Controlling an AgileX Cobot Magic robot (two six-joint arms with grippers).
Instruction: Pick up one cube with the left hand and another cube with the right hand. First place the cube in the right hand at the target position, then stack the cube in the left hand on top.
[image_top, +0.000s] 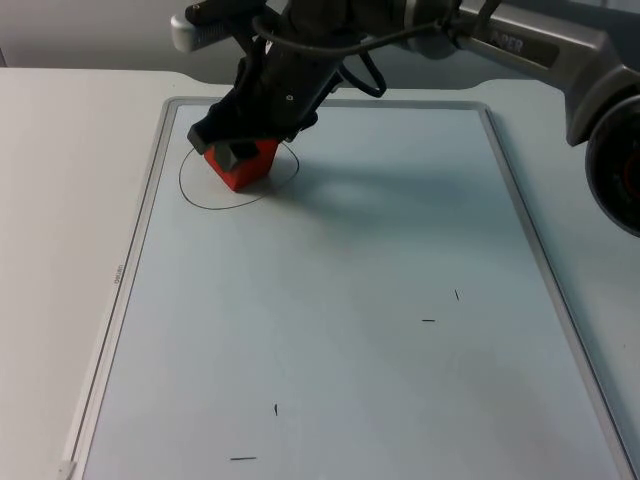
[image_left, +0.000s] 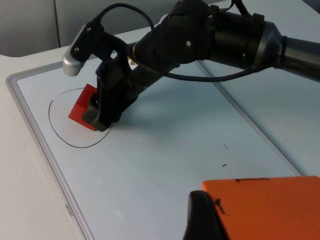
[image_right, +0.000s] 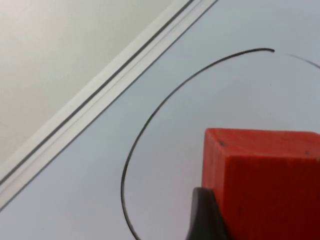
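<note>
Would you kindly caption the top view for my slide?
Right gripper sets a red cube inside the drawn circle.

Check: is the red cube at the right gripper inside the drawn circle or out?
Inside. The red cube sits within the black drawn circle on the whiteboard, the right gripper around it.

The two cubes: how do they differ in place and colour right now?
The red cube sits inside the drawn circle on the board, under the right gripper; the orange cube is up in the left gripper, away from the circle. Red is darker, orange lighter. Both are plain blocks with a gripper finger against them.
</note>
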